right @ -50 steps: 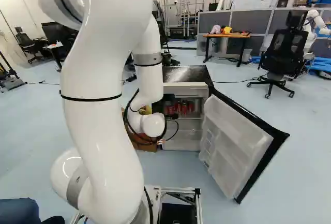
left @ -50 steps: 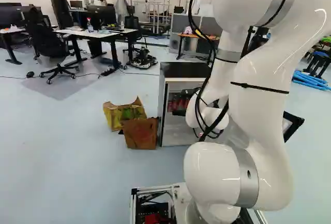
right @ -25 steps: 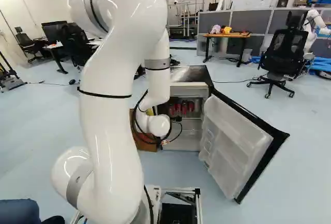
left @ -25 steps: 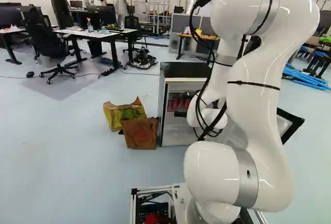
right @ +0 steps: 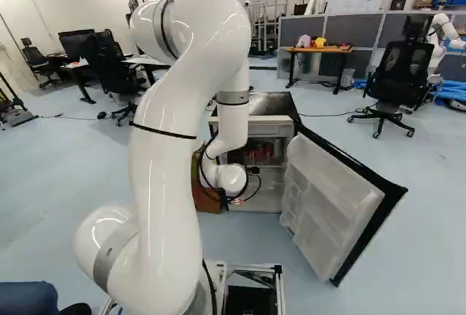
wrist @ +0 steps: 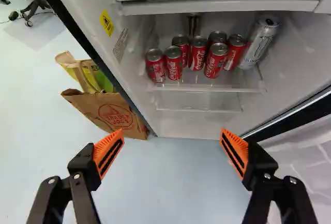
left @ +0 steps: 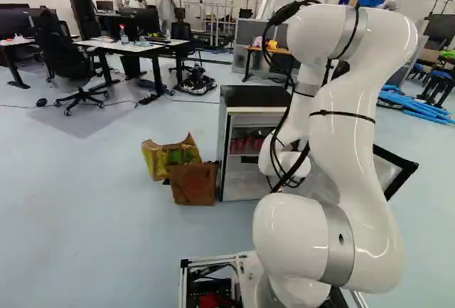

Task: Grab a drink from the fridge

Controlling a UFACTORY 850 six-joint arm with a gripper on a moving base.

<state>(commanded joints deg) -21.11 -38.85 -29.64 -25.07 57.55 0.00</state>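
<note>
Only a dark part of my gripper (right: 237, 156) shows beside the wrist joint in the right base view, before the open fridge (right: 269, 120). In the wrist view the gripper (wrist: 171, 144) stands open, its orange pads wide apart with nothing between them. Ahead of it, inside the fridge, several red cans (wrist: 198, 53) stand grouped on a clear shelf (wrist: 207, 87). A taller silver can (wrist: 260, 42) stands at the group's end, on the door side. The left base view shows the red cans (left: 245, 142) too, partly hidden by the arm.
The fridge door (right: 331, 202) is swung wide open on the right. A brown paper bag (left: 193, 183) and a yellow-green bag (left: 170, 156) stand against the fridge's other side. Another robot (right: 443, 35) is far right, behind an office chair (right: 399, 75).
The arm's upper part has come lower and moved forward, away from the base. The gripper's dark part has shifted, uncovering more of the cans in the left base view. The base has stayed put.
</note>
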